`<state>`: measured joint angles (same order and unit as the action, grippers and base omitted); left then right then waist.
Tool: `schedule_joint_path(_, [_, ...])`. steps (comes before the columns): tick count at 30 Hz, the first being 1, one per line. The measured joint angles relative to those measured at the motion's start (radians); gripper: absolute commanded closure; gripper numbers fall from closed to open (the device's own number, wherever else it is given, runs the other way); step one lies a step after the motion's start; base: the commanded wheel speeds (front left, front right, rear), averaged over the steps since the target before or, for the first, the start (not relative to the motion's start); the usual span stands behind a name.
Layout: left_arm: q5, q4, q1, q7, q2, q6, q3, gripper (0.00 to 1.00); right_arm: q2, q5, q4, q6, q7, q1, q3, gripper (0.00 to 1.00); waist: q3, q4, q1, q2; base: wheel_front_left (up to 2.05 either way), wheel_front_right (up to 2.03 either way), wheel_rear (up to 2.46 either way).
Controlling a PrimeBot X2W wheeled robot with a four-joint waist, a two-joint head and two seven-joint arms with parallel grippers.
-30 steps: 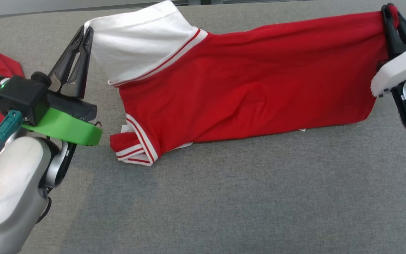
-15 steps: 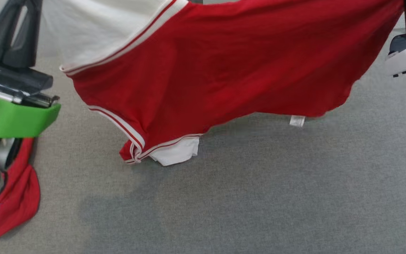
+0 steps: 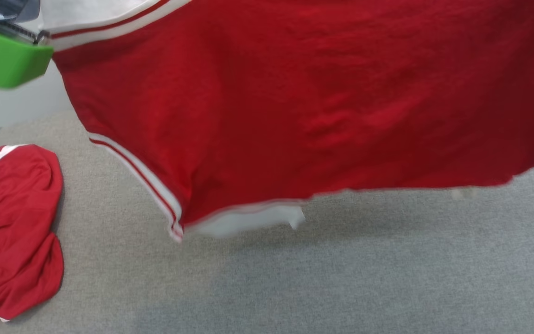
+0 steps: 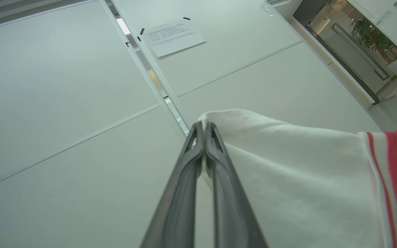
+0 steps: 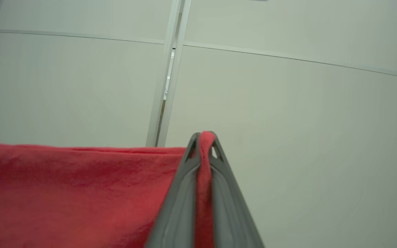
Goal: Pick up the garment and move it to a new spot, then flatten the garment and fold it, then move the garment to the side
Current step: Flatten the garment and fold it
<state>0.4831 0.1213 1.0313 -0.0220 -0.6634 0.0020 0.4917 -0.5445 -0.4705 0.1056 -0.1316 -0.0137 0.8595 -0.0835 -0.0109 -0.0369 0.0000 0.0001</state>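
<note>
A red garment (image 3: 304, 106) with white sleeves and striped trim hangs spread in the air above the grey table (image 3: 341, 278). Its lower hem and a white sleeve end (image 3: 248, 220) dangle just over the surface. In the left wrist view my left gripper (image 4: 204, 125) is shut on the white sleeve (image 4: 288, 165). In the right wrist view my right gripper (image 5: 203, 136) is shut on the red fabric (image 5: 74, 186), which stretches off to the left. The left arm's green wrist part (image 3: 3, 62) shows at the head view's upper left.
A second red garment (image 3: 12, 227) with white trim lies crumpled at the table's left edge. Pale wall panels (image 5: 288, 120) stand behind the table, with a taped paper notice (image 4: 172, 37) on one.
Both grippers have raised the garment from the table into the air, and it now hangs free. The head camera has tilted up too, shifting the whole picture.
</note>
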Motion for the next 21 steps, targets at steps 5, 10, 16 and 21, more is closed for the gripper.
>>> schedule_joint_path(5, [0.014,-0.152,0.108,0.044,0.052,-0.062,0.050,1.00,0.049,-0.022,0.085,0.000,-0.038,0.073,-0.027,1.00,-0.049,0.003,0.0000,0.0000,0.00,0.00,0.00])
schedule_joint_path(10, [-0.036,-0.354,0.315,0.001,0.117,-0.108,0.103,1.00,0.098,0.016,0.250,0.000,-0.020,0.243,-0.085,1.00,-0.144,0.006,0.0000,0.0000,0.00,0.00,0.00])
schedule_joint_path(16, [-0.139,-0.583,0.604,-0.145,0.181,-0.125,0.158,1.00,0.137,0.119,0.447,0.000,0.081,0.505,-0.126,1.00,-0.297,0.008,0.0002,0.0000,0.00,0.00,0.00])
schedule_joint_path(21, [-0.229,-0.715,0.787,-0.231,0.219,-0.109,0.163,1.00,0.165,0.244,0.597,0.000,0.231,0.691,-0.107,1.00,-0.429,0.006,0.0003,0.0000,0.00,0.00,0.00])
